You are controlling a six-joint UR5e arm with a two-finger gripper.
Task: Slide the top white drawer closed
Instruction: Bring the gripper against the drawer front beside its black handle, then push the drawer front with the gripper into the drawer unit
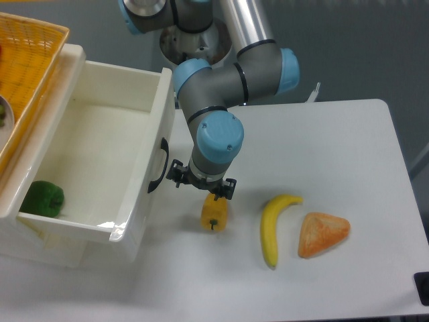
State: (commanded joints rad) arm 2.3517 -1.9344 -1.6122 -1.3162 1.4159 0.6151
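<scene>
The top white drawer (100, 161) stands pulled far out of the cabinet at the left, its front panel carrying a black arched handle (159, 165). A green pepper (43, 198) lies in its near left corner. My gripper (200, 189) hangs just right of the handle, a small gap away, pointing down at the table. Its fingers are spread wide open below the wrist, with nothing between them. A yellow pepper (214, 212) lies right below the gripper.
A banana (273, 225) and an orange wedge-shaped piece (323, 234) lie on the white table (335, 147) to the right. An orange woven basket (23, 74) sits on the cabinet top at the upper left.
</scene>
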